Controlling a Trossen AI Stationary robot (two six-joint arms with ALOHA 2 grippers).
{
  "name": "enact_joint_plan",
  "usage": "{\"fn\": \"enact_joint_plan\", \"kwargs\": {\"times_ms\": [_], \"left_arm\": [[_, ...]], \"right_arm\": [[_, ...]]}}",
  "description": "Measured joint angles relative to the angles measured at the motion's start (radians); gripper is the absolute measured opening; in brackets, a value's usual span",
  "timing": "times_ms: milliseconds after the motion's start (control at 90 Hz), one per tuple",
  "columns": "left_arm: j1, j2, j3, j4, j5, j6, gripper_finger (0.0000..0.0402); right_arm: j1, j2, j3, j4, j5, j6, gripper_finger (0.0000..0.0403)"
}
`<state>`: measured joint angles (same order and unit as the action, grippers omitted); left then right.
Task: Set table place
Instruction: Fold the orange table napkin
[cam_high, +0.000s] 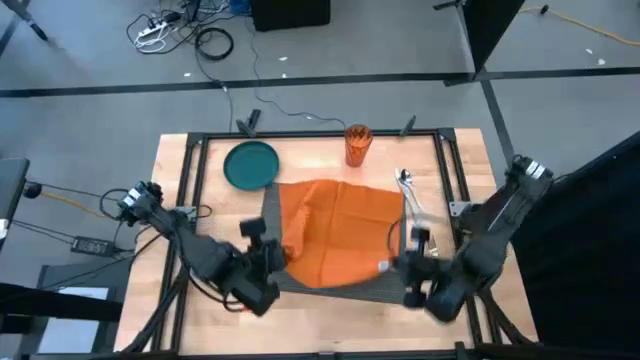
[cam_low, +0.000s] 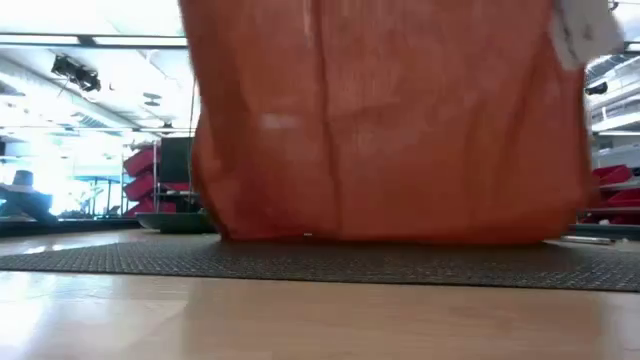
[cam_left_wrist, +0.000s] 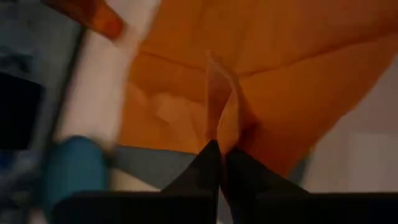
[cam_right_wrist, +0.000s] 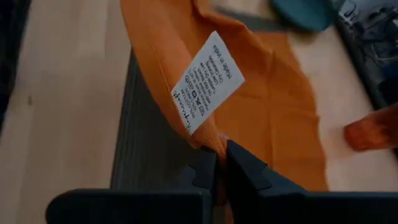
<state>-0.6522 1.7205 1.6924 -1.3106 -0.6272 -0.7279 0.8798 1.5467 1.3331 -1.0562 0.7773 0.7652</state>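
Napkin (cam_high: 335, 230), orange, lifted over mat (cam_high: 350, 285) at table's (cam_high: 170, 200) near-centre. Left gripper (cam_left_wrist: 219, 152) clamped on one near corner, right gripper (cam_right_wrist: 221, 155) on the other. White care tag (cam_right_wrist: 208, 81) there; print probably washing symbols, unreadable.

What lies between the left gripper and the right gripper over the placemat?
In the high view, the orange napkin spans the stretch between the left gripper and right gripper, each shut on a corner, with the placemat beneath it.
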Motion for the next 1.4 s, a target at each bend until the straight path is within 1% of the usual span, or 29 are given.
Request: {"fn": "enact_joint_plan", "kwargs": {"times_ms": [133,289,356,467,556,656,789,844,878,922,967,1100,1167,1267,1400], "left_arm": [[-0.040,0.000,-0.144,0.212,0.071,-0.056,0.0000],[-0.079,0.000,-0.284,0.405,0.155,-0.114,0.0000],[-0.085,0.001,-0.326,0.454,0.209,-0.149,0.0000],[-0.084,0.000,-0.379,0.513,0.288,-0.253,0.0005],[-0.083,0.000,-0.404,0.509,0.358,-0.328,0.0027],[-0.084,-0.001,-0.426,0.508,0.455,-0.409,0.0067],[-0.090,0.000,-0.438,0.501,0.623,-0.505,0.0124],[-0.095,0.000,-0.438,0.495,0.678,-0.538,0.0139],[-0.099,0.000,-0.436,0.490,0.691,-0.542,0.0146],[-0.108,-0.001,-0.423,0.479,0.674,-0.545,0.0150],[-0.112,-0.003,-0.400,0.474,0.618,-0.541,0.0151],[-0.116,-0.005,-0.341,0.487,0.327,-0.451,0.0151],[-0.100,-0.006,-0.339,0.518,0.230,-0.389,0.0151],[-0.056,0.003,-0.348,0.508,0.146,-0.291,0.0151],[0.042,0.021,-0.418,0.501,0.111,-0.163,0.0151]], "right_arm": [[0.056,0.184,0.000,0.012,-0.014,0.094,0.0000],[0.115,0.371,0.000,0.072,-0.028,0.201,0.0000],[0.131,0.430,0.000,0.097,-0.062,0.224,0.0000],[0.140,0.496,0.000,0.122,-0.170,0.258,0.0005],[0.141,0.511,0.000,0.134,-0.232,0.286,0.0023],[0.143,0.498,0.001,0.151,-0.288,0.292,0.0056],[0.161,0.435,0.000,0.161,-0.395,0.317,0.0105],[0.163,0.401,0.000,0.160,-0.453,0.315,0.0124],[0.163,0.381,0.000,0.161,-0.473,0.316,0.0133],[0.165,0.352,0.000,0.164,-0.485,0.318,0.0144],[0.165,0.321,0.000,0.169,-0.486,0.323,0.0154],[0.155,0.227,0.000,0.200,-0.472,0.321,0.0173],[0.139,0.184,0.000,0.216,-0.461,0.314,0.0179],[0.120,0.139,0.000,0.214,-0.402,0.292,0.0185],[0.047,0.138,0.000,0.174,-0.297,0.172,0.0191]]}}
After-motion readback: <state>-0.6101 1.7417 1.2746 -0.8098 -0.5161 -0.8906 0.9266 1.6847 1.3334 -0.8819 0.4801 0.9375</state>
